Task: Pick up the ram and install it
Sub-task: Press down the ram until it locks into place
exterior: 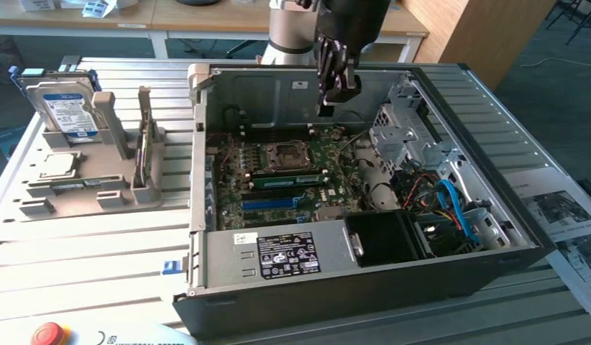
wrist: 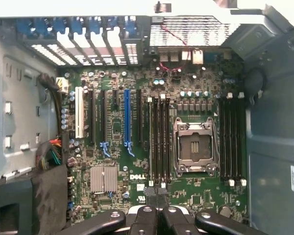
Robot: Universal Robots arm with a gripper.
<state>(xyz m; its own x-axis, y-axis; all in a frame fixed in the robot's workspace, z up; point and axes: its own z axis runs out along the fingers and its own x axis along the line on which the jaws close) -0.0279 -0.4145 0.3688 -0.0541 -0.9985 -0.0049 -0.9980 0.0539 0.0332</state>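
One green ram lay seated in a slot beside the CPU socket on the motherboard. The tool hung above the open computer case, closed and holding nothing. The installing step looked nearly complete; I judged that any further move needed only a gentle, straight press.

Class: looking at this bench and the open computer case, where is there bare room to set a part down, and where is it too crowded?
Bare slatted table lies in front of the grey holder tray, beside the case. Inside the case it is crowded: the motherboard, cables and the shut claw above.
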